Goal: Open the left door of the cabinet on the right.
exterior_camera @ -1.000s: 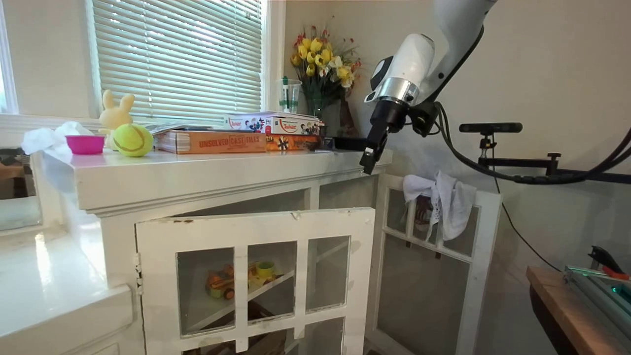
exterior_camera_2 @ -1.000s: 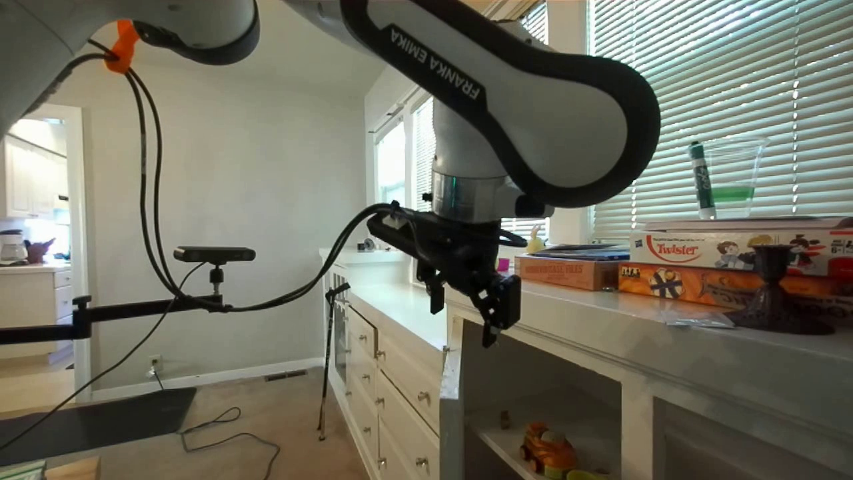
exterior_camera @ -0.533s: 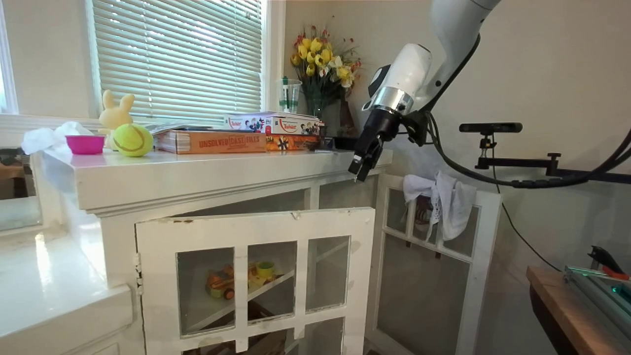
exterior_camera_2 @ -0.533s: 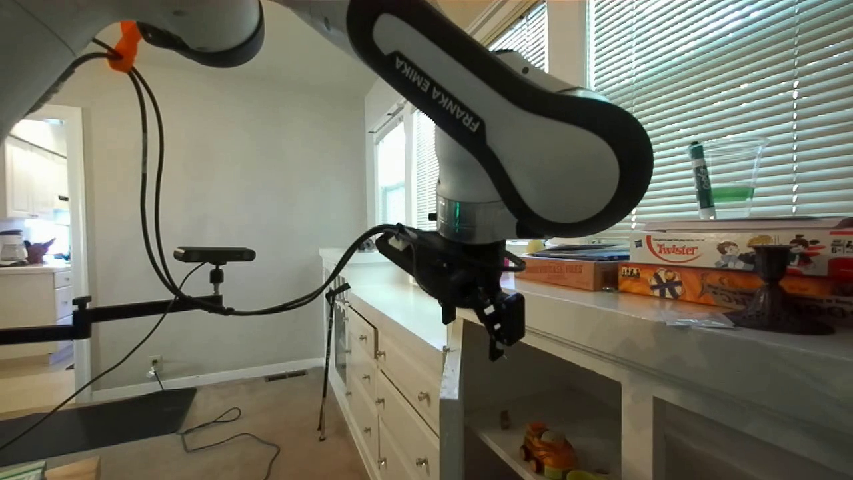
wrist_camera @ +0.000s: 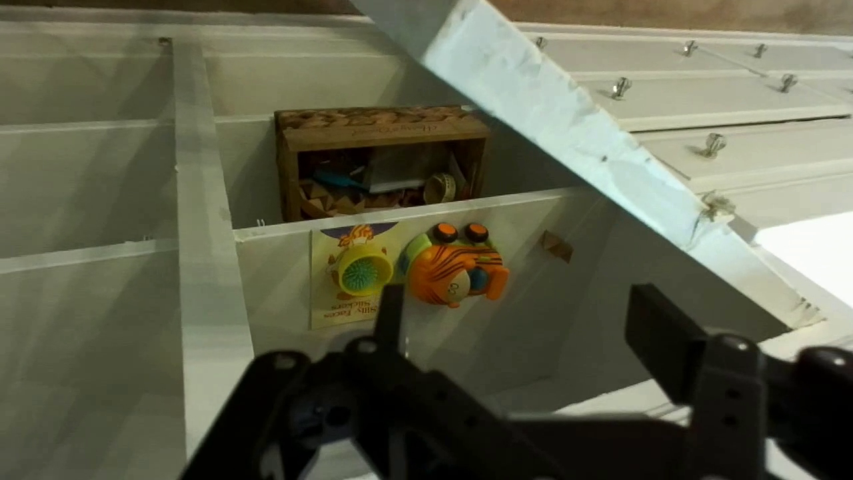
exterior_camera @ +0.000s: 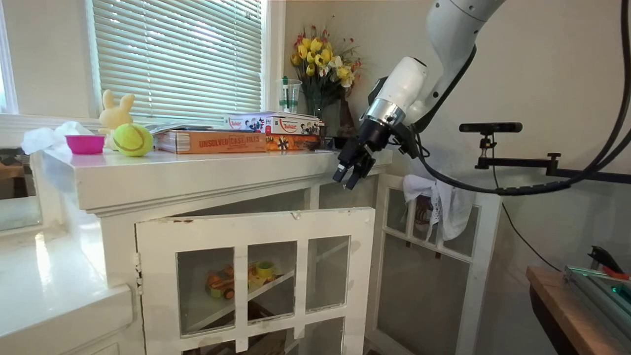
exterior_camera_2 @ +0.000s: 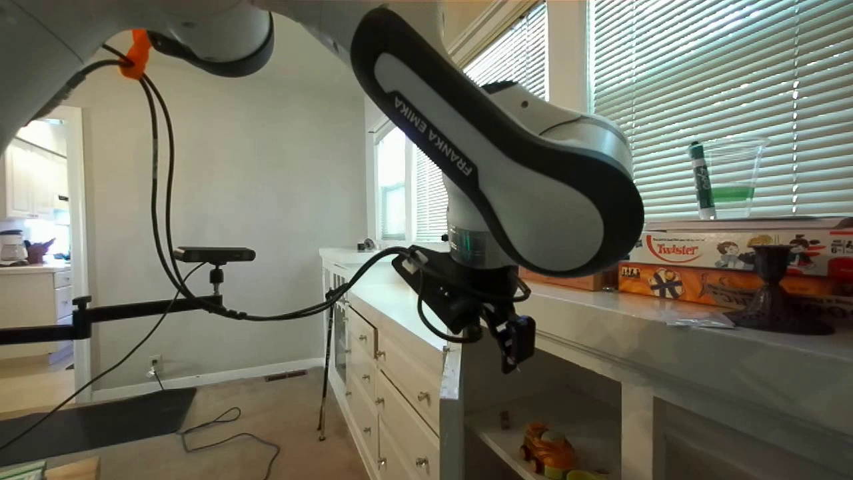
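My jaws wide, empty; if I drop too near one o'clock, wrist view, they could jam atop left door (wrist_camera: 580,133).

Btm of L door (exterior_camera: 241,291) past lower pic edge, both ext. views

I'm running this remotely and yeah, it's a home; I've got slatted blinds (exterior_camera: 177,54), yellow flowers (exterior_camera: 319,59), a Twister box (exterior_camera_2: 676,251) and a bunny figure (exterior_camera: 116,117); an orange striped toy (wrist_camera: 443,270) sits on a shelf (wrist_camera: 516,327), and through a doorway (exterior_camera_2: 74,200) there's white kitchen cupboards (exterior_camera_2: 26,180) and a coffee maker (exterior_camera_2: 12,248).
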Available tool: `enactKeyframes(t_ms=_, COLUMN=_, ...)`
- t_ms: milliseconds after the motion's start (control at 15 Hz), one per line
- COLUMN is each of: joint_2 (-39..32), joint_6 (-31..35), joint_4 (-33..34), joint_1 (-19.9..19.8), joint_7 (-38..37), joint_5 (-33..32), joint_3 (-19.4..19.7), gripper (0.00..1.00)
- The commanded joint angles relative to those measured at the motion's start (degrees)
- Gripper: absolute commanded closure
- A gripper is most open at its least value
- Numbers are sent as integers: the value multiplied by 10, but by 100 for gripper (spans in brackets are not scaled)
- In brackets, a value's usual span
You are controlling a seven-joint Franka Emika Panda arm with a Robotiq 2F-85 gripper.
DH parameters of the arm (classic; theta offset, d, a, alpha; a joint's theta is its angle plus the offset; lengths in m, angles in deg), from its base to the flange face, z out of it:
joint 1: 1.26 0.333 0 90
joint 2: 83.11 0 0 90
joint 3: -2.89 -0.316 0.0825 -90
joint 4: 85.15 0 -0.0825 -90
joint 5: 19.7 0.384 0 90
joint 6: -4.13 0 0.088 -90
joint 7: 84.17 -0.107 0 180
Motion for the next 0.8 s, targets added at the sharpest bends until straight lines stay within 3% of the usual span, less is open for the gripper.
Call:
enactKeyframes(t_ms=0, joint_2=-21, joint_6=-5, joint_4=14, joint_1=-17, joint_7=-8, joint_5=32, joint_3=-12, gripper=46)
enactKeyframes(t_ms=467, joint_2=-37, joint_6=-8, joint_4=20, joint_1=-18, joint_7=-11, joint_5=39, joint_3=-8, gripper=95)
enactKeyframes(t_ms=733, joint_2=-55, joint_6=-7, joint_4=27, joint_1=-12, joint_7=-12, joint_5=35, joint_3=-10, gripper=100)
